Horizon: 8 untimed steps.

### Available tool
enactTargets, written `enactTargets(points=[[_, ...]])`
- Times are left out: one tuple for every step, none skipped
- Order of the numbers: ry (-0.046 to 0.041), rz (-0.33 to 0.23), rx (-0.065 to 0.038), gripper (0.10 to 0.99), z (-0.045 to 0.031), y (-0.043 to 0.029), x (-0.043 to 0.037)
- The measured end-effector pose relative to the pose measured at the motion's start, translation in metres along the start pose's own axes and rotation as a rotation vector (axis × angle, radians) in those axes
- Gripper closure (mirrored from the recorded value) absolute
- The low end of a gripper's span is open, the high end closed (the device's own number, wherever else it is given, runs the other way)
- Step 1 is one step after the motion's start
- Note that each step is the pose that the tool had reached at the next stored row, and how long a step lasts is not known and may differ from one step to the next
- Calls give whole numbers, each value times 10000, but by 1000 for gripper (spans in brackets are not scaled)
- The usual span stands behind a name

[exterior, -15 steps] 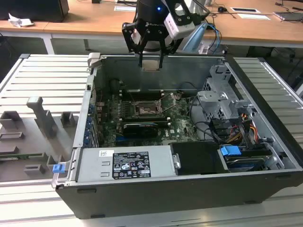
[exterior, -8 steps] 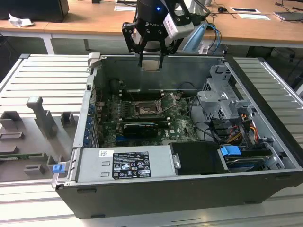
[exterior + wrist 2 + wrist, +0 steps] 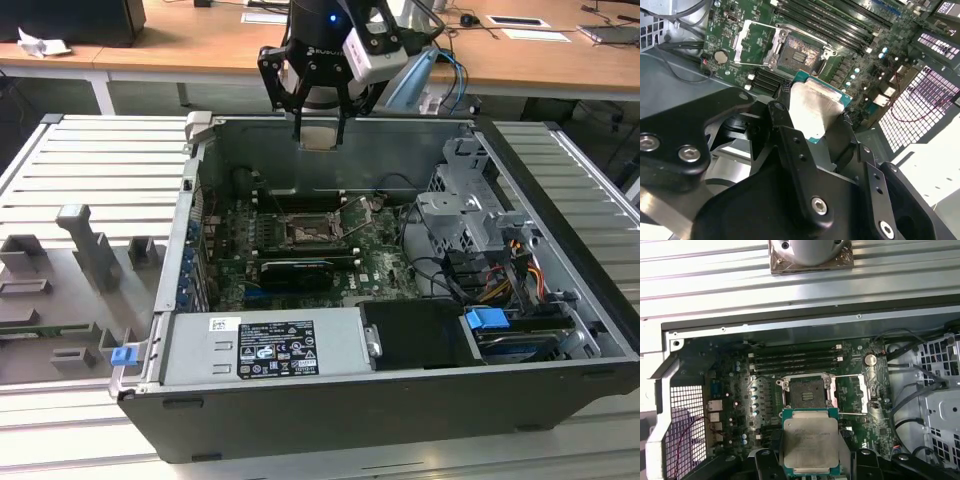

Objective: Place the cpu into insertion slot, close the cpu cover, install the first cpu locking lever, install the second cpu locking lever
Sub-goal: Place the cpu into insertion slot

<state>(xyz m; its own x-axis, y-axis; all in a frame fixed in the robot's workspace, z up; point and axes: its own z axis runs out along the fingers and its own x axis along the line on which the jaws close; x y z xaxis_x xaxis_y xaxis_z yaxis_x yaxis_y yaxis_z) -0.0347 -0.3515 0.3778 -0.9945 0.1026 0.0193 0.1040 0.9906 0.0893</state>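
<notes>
While the ridged metal desk (image 3: 80, 170) is carrying the open computer case (image 3: 300, 410), the gripper (image 3: 320, 128) is hanging above the case's far wall, well clear of everything inside. Down below the gripper, the green circuit board (image 3: 390, 262) is lying flat on the floor of the case.

On that board, well beneath the gripper, the cpu cover (image 3: 756, 45) is standing swung back on its hinge, off to one side of the socket. Right beside it the insertion slot (image 3: 799, 52) is sitting bare, its dark contact field exposed in both wrist views.

The gripper is pinching the cpu (image 3: 812, 102) between its two fingers, which are closed onto opposite edges of the chip and no further. The pale metal face is facing up toward the wrist, and the chip is looking roughly level. The cpu is therefore up in the air, well apart from the slot and apparently not yet lined up over it.

Judging by this, the task is sitting in its first step. The chip is picked up and being carried. Seating it, closing the cover and installing both locking levers are all remaining undone.
</notes>
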Motion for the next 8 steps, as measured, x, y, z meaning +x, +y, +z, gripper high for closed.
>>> enactTargets(points=[[-2,22,0,557,0,0,0],[-5,55,-1,557,0,0,0],[-9,94,-2,557,0,0,0],[-12,136,-3,557,0,0,0],[-14,157,-3,557,0,0,0],[-16,177,-3,557,0,0,0],[-19,210,-4,557,0,0,0],[-21,233,-4,557,0,0,0]])
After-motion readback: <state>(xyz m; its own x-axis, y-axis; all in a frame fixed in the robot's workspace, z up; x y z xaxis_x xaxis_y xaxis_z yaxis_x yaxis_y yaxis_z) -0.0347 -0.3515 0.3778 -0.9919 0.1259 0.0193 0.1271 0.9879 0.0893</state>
